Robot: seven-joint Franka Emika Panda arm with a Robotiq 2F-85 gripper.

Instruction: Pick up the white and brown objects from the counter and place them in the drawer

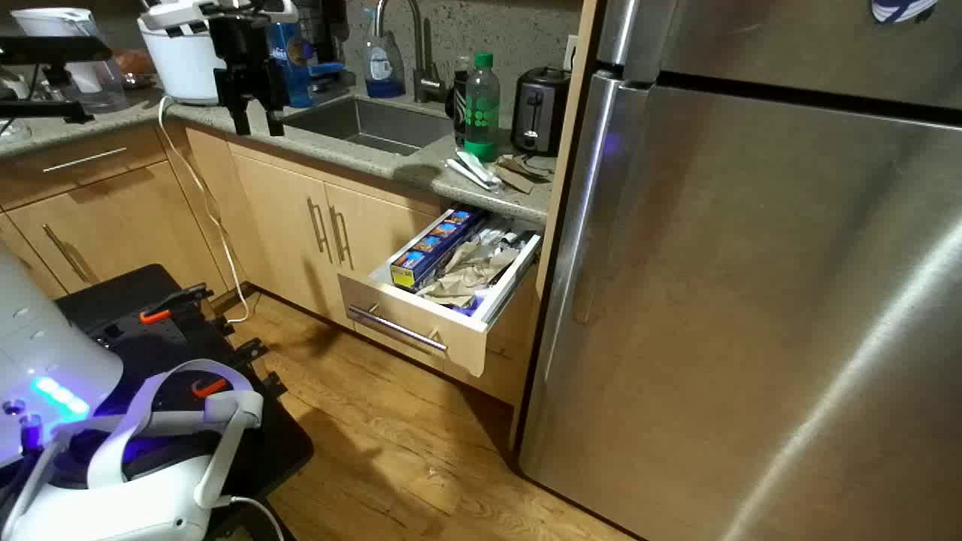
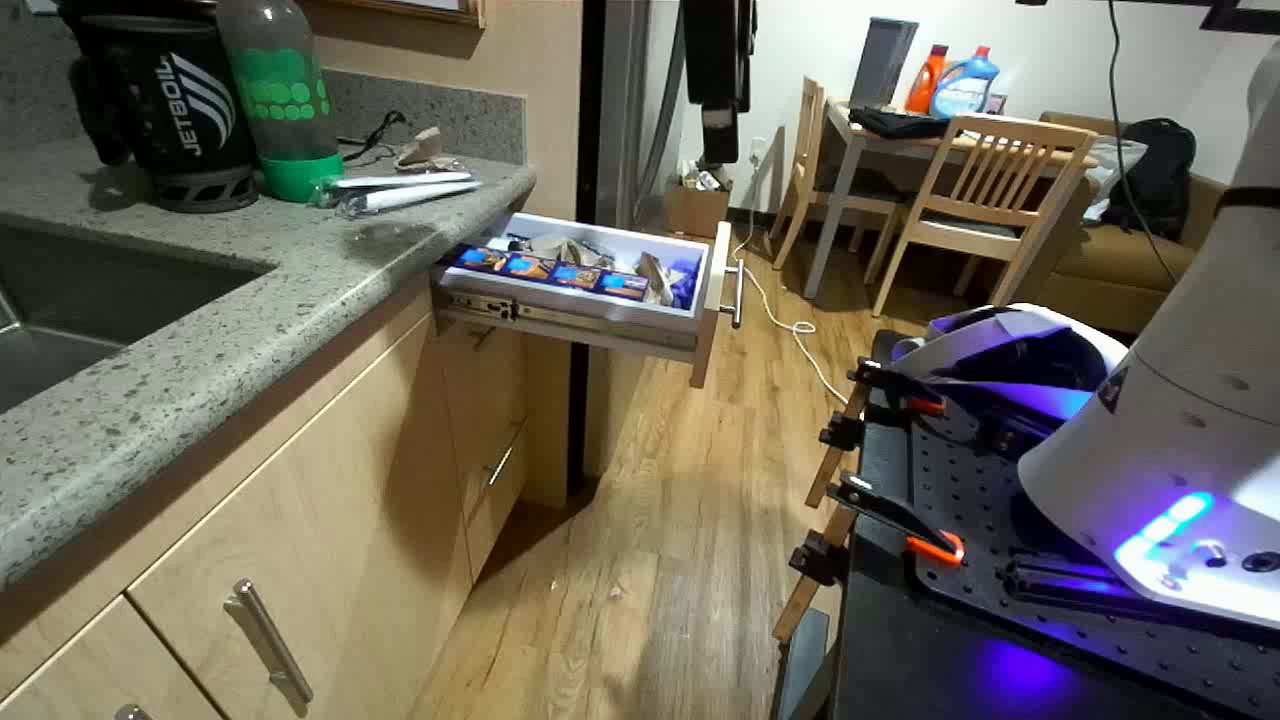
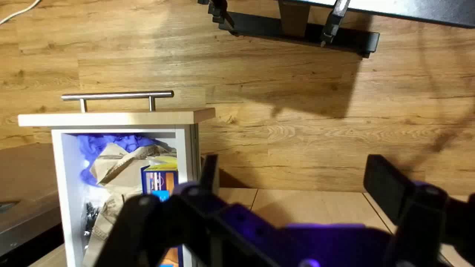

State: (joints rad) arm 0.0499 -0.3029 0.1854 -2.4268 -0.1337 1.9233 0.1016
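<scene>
White plastic-wrapped sticks point(image 1: 472, 170) lie on the grey counter point(image 1: 421, 171), close to its front edge; they also show in an exterior view point(image 2: 405, 193). A brown paper piece point(image 1: 517, 176) lies beside them, and it also shows in an exterior view point(image 2: 422, 150). The drawer point(image 1: 406, 323) is pulled out below and holds a long blue box, crumpled brown paper and purple material; the wrist view shows its front point(image 3: 111, 118). My gripper point(image 1: 259, 129) is open and empty, pointing down, high up and apart from these objects. In the wrist view my gripper point(image 3: 291, 174) has its fingers wide apart.
A green-capped bottle point(image 1: 482, 109), a black Jetboil cup point(image 2: 165, 105) and a toaster point(image 1: 539, 111) stand near the objects. The sink point(image 1: 368, 124) is inset to one side. The steel fridge point(image 1: 721, 300) stands beside the drawer. The black robot table point(image 2: 880, 620) stands across the floor.
</scene>
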